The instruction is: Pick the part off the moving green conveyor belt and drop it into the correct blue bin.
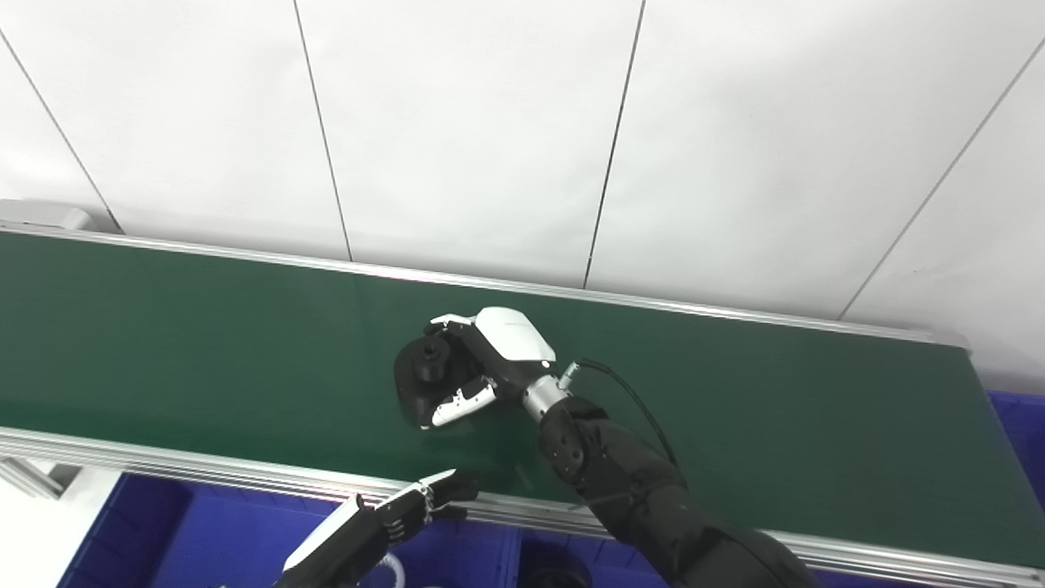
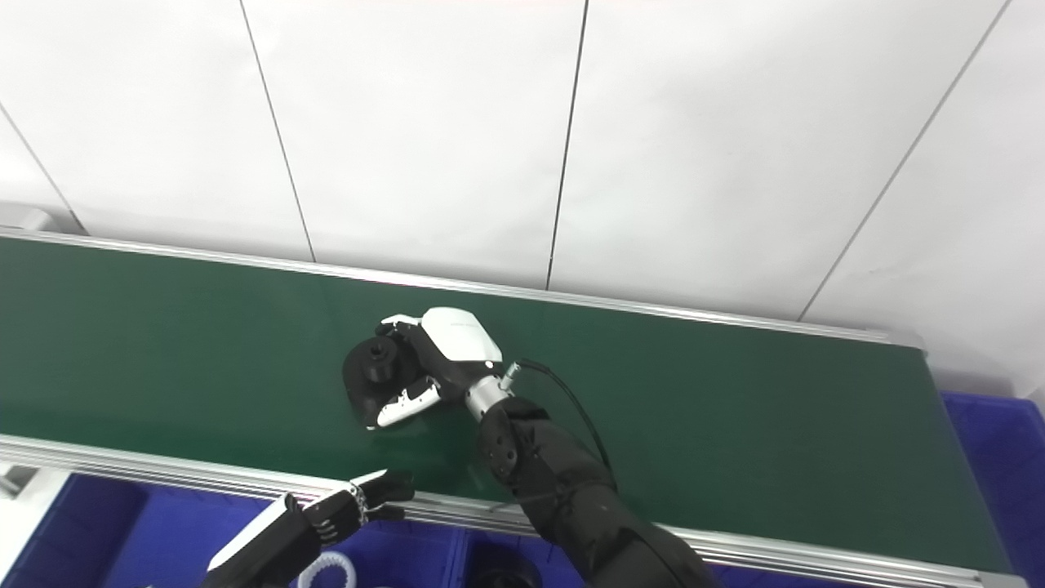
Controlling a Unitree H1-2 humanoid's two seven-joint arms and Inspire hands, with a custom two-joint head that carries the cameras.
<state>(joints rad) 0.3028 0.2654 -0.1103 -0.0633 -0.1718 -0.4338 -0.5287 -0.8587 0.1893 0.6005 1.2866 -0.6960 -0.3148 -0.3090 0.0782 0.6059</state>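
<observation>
The green conveyor belt (image 1: 204,343) lies bare to both sides of the right hand (image 1: 482,359), which is closed around the black part (image 1: 420,376) in the middle. The near metal rail (image 1: 163,465) stands between the belt and the blue bins (image 1: 220,531) below. The left hand (image 1: 392,518) hovers just over this rail, above the bins.

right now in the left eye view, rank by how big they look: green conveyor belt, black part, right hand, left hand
1. green conveyor belt, largest by far.
2-3. right hand and left hand: look alike, so no ranking.
4. black part: looks smallest, and the right hand covers some of it.
</observation>
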